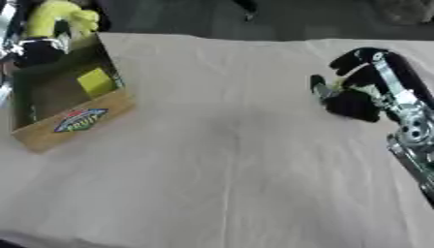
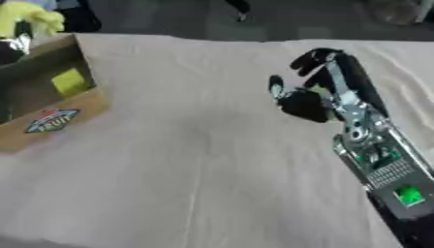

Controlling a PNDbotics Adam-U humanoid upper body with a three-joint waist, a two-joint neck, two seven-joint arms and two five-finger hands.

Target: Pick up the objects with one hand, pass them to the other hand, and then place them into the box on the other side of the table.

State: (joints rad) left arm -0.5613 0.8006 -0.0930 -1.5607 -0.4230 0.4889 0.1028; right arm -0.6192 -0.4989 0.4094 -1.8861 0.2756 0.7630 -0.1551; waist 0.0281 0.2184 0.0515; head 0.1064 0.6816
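Note:
At the far left edge my left hand (image 1: 38,48) is raised over the back corner of the cardboard box (image 1: 72,123), shut on a yellow curved object (image 1: 59,17). The open-topped box carries a fruit label on its front wall, and a yellow block (image 1: 96,81) lies inside it. My right hand (image 1: 352,101) hovers well above the tan cloth on the right side, its palm turned toward the box. A small yellow-green speck (image 2: 318,89) shows inside that hand; I cannot make out what it is.
A tan cloth (image 1: 229,160) covers the table, with creases running down its middle. The right forearm (image 2: 381,160), silver with a green light, slants in from the lower right. The table's far edge meets a dark floor at the top.

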